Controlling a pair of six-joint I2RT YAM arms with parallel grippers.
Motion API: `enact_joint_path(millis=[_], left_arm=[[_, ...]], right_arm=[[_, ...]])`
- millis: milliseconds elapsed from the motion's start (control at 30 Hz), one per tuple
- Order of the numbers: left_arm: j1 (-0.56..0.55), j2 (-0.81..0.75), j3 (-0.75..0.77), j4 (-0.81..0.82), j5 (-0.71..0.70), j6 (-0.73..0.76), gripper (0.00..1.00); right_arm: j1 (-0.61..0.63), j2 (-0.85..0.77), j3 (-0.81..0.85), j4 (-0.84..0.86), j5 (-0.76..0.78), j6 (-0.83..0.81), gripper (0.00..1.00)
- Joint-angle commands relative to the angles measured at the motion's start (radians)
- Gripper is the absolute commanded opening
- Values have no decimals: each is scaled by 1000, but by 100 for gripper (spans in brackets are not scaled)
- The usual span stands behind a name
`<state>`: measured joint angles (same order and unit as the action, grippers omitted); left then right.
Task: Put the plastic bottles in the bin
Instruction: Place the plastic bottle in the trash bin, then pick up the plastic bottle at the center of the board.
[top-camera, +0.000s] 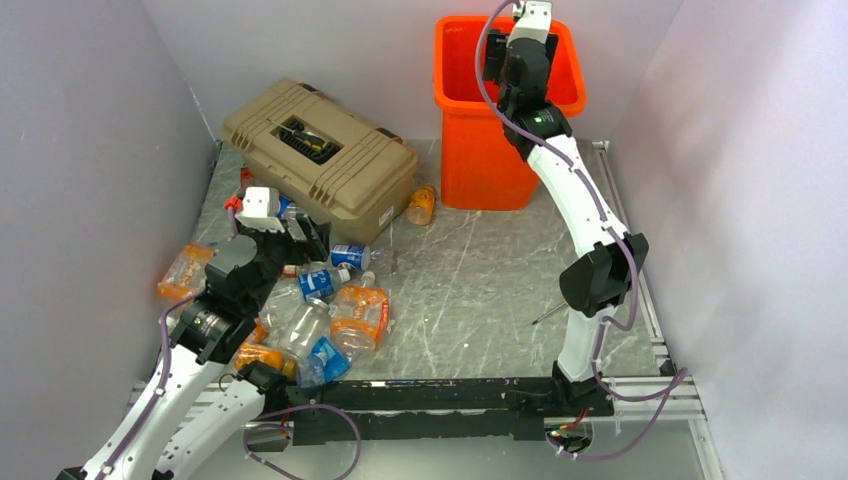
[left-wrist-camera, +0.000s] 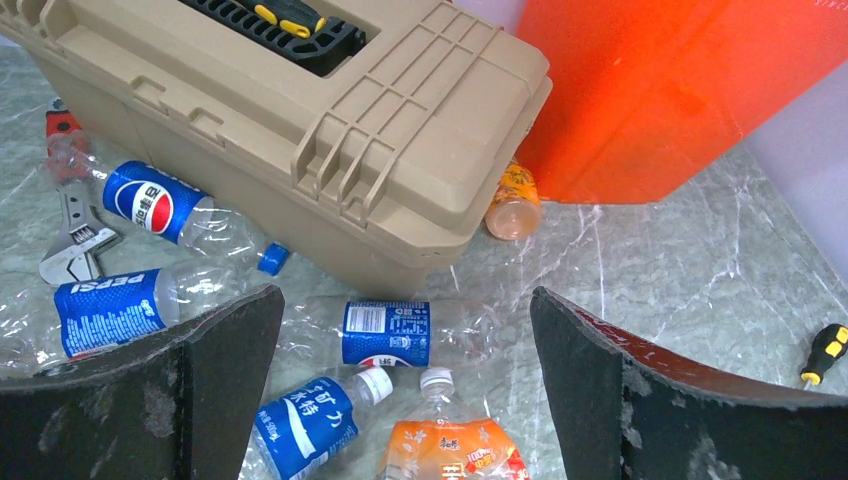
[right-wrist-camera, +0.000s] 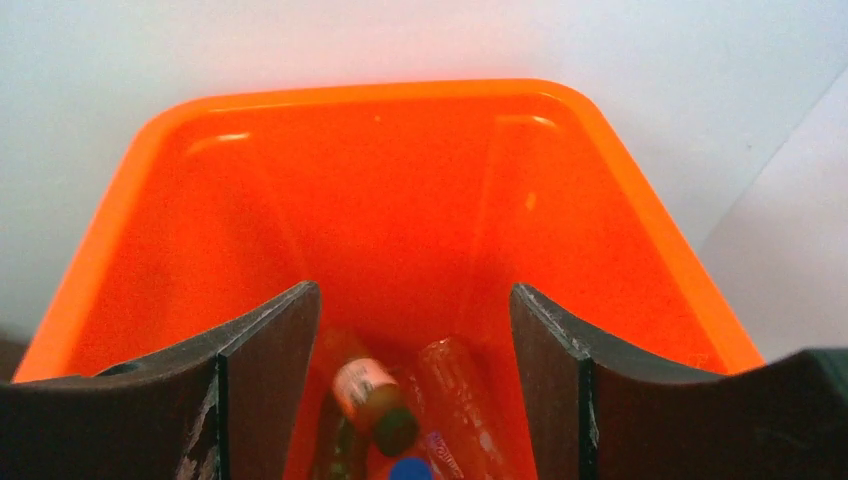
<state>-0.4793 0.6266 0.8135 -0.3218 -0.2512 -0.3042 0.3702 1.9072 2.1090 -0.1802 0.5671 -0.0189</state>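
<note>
Orange bin (top-camera: 488, 165) sits under our right gripper (right-wrist-camera: 412, 300), spread and empty (some bottles (right-wrist-camera: 372, 398) lie inside). Our left gripper (left-wrist-camera: 407, 295), likewise spread, could, we reckon, snag the toolbox (left-wrist-camera: 330, 130) reaching crowded loose bottles (left-wrist-camera: 385, 333).

My right arm stretches up to the far right, my right pincer (right-wrist-camera: 414, 330) pointing roughly level, fingers spread wide, empty. My left arm bends low at near left, my left pincer (left-wrist-camera: 407, 340) gaping too.
</note>
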Motion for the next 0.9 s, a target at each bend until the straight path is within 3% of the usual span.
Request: enact_joint_path(millis=[0,100,300,533,700,867], left_arm=[[-4,7,9,35,13,8,99],[-4,15,8,36,15,11,99],[-4,24,3,43,16,19,100],[-9,30,-16,73,48,26,100],[-21,46,-39,98,-20,-4,99],[-22,64,-69,117,-127,-1,99]], right_arm=[[15,-112,34,21,-93,66,73],[75,-212,-55,82,-165,52,73],[275,-484,-455,269,-252,5,75],[374,-775,-979,383,-432,244,78],[376,-911,-1326,473,-475,486,80],[375,-942,-1448,369,-470,523,81]])
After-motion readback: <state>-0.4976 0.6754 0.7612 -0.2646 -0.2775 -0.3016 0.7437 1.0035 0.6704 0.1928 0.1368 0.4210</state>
